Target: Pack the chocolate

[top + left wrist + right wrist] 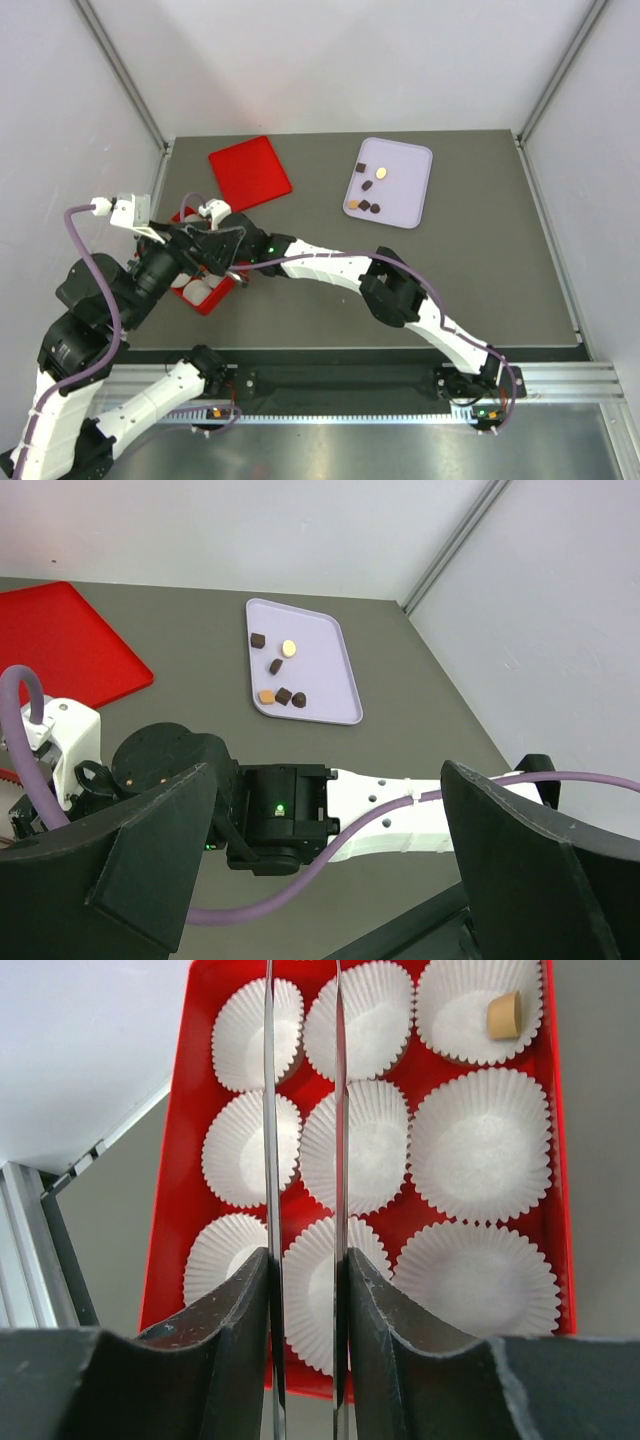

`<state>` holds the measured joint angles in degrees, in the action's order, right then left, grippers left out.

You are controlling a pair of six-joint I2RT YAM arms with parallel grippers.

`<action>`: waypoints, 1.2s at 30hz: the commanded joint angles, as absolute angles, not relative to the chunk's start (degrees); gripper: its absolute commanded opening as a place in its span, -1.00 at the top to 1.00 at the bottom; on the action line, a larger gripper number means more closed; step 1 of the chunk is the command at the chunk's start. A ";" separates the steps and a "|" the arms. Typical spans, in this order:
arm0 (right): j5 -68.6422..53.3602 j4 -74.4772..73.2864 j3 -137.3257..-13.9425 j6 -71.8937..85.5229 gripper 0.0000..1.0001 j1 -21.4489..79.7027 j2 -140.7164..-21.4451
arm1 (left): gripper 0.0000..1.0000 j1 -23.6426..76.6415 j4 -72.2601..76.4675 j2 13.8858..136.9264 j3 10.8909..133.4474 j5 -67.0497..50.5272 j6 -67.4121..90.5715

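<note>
Risk: the right gripper [303, 1030] hangs low among the paper cups [480, 1155]; a skewed descent could crush a fluted wall.
Crowding: both arms overlap above the red box [178, 1210] (a knock looks possible).
Right claw: blades narrowly apart, tips out of frame; cannot tell if anything is pinched.
Left claw: the left gripper [328, 770] is spread wide, empty.
Where: chocolate [283, 694], six on the lavender tray [335, 680]; one tan piece [503, 1015] in a corner cup.
Pose: right arm reaches across leftward, pointing more level than down.
</note>
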<state>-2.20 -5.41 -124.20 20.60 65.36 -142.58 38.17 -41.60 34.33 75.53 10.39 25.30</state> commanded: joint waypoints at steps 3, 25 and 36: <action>-0.88 -2.72 -127.53 20.04 0.35 66.09 -142.56 | -0.97 38.06 -40.61 33.93 76.46 11.34 23.99; -0.18 -3.69 -125.77 19.07 0.24 66.18 -142.91 | -0.97 38.14 -39.29 33.13 75.32 11.95 23.82; 1.76 -3.43 -125.77 17.93 0.19 66.18 -142.73 | -0.98 38.14 -38.94 33.40 75.15 11.43 24.17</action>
<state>0.36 -5.91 -124.20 19.16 65.45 -143.15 38.17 -41.52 33.52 75.33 11.44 24.51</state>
